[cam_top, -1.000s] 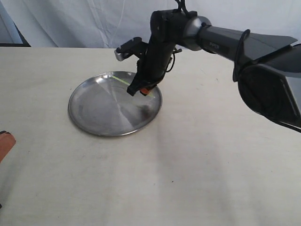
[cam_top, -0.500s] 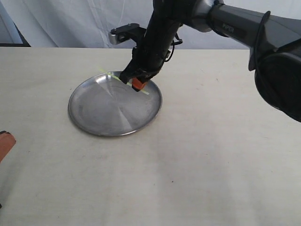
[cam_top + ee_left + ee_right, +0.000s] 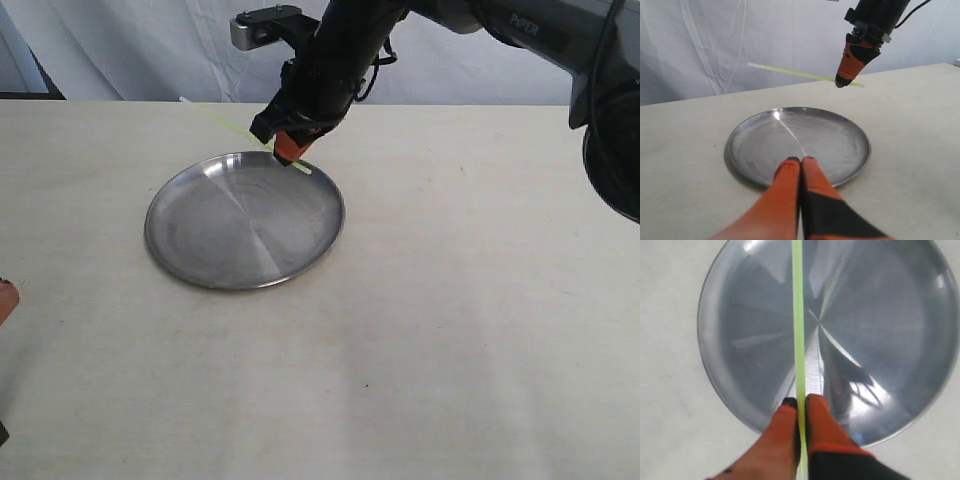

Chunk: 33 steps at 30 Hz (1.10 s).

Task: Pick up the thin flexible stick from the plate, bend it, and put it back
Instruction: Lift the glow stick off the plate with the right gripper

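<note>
Above the plate's far rim, my right tool is pinched tight on the stick near one end. The long free length runs level toward my left side. My left tool, closed and empty, waits across the plate.

Bare table all round the plate; right tool and stick over its far rim.
</note>
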Each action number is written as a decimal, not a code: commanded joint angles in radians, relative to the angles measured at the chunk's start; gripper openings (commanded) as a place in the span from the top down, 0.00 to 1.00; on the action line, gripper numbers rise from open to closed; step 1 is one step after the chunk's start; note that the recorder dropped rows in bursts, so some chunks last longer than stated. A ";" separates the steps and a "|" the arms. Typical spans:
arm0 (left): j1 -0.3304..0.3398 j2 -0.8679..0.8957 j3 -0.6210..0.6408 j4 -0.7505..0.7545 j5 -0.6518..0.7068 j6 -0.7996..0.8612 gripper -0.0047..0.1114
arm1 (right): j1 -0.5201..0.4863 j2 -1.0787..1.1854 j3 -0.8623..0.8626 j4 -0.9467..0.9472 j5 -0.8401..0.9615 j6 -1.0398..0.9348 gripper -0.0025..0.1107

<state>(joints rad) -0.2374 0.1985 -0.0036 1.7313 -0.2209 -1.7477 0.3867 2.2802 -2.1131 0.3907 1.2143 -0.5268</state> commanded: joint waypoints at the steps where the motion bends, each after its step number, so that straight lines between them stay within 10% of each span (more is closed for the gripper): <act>1: -0.005 0.003 0.004 0.013 0.019 0.006 0.96 | -0.024 -0.030 0.099 0.061 0.007 -0.049 0.99; 7: -0.005 0.003 0.004 -0.029 0.061 -0.004 0.96 | -0.029 -0.085 0.284 0.189 0.007 -0.147 0.99; 17: -0.005 0.003 0.004 -0.907 -0.259 0.003 0.96 | -0.018 -0.152 0.402 0.535 0.007 -0.346 0.99; 33: -0.005 0.059 -0.009 -1.019 -0.234 0.176 0.91 | 0.051 -0.171 0.402 0.557 0.007 -0.344 0.99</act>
<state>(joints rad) -0.2374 0.2292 -0.0036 0.7301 -0.4633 -1.6028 0.4238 2.1354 -1.7154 0.9252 1.2203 -0.8629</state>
